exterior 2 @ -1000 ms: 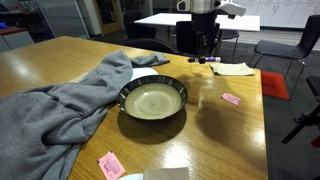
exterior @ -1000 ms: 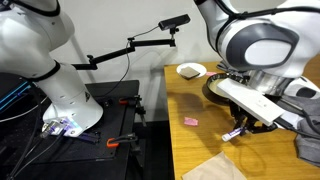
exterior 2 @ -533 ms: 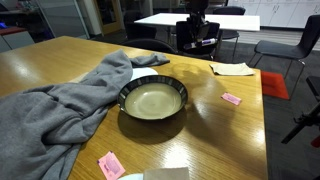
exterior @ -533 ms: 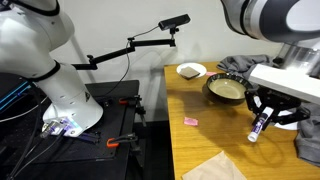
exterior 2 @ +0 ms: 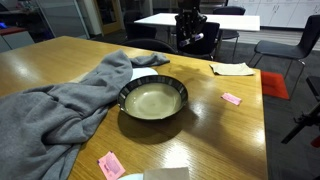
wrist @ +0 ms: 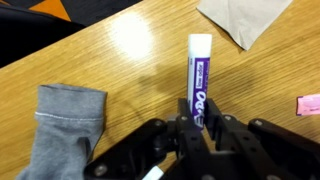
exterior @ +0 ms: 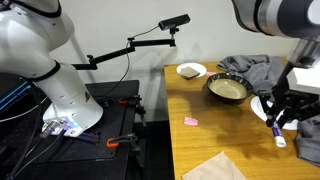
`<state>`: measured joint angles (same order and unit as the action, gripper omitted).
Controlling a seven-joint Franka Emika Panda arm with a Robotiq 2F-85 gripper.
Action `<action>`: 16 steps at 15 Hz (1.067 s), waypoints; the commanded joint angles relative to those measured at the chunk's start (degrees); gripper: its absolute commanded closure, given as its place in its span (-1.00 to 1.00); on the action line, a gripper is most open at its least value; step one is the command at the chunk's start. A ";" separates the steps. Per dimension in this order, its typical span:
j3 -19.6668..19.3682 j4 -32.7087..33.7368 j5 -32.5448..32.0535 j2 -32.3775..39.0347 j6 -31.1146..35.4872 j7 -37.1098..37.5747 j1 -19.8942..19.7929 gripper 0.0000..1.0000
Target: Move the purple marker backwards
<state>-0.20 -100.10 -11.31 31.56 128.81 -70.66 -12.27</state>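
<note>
Wrist view: the gripper point(wrist: 200, 126) is pinched narrowly around one end of the purple marker point(wrist: 199, 78), which juts out ahead, apparently lifted off the wooden table point(wrist: 110, 60). Held by one end, it may swivel or slip out. If dropped, it could roll toward the grey cloth point(wrist: 65, 130) or the paper napkin point(wrist: 245, 18) farther off.

One purple marker point(wrist: 198, 80), one bowl point(exterior: 227, 88), two pink blocks point(exterior 2: 231, 99), one grey cloth point(exterior 2: 60, 100).
</note>
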 commanded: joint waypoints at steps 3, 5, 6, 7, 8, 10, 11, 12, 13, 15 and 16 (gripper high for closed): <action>1.00 3.93 0.02 3.82 -0.02 -15.06 -1.15 0.90; 1.68 4.17 1.56 4.65 0.43 -20.59 -2.06 0.90; 2.03 4.35 2.38 5.13 0.63 -23.33 -2.58 0.90; 2.23 4.30 2.88 5.54 1.08 -25.49 -2.88 0.90; 2.26 4.30 3.22 5.92 1.41 -27.40 -3.03 0.90; 2.11 3.80 3.21 6.80 3.44 -30.26 -3.10 0.90; 1.97 3.55 3.03 7.22 4.70 -31.40 -3.03 0.90; 1.64 2.99 2.47 7.71 7.06 -31.82 -2.73 0.90; 1.51 2.68 2.18 8.24 9.42 -32.16 -2.49 0.90; 1.38 2.49 1.59 9.72 13.45 -32.68 -2.04 0.90; 1.63 2.68 1.81 10.55 14.71 -33.22 -2.11 0.90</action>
<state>1.04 -97.28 -9.23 40.65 139.11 -102.10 -14.42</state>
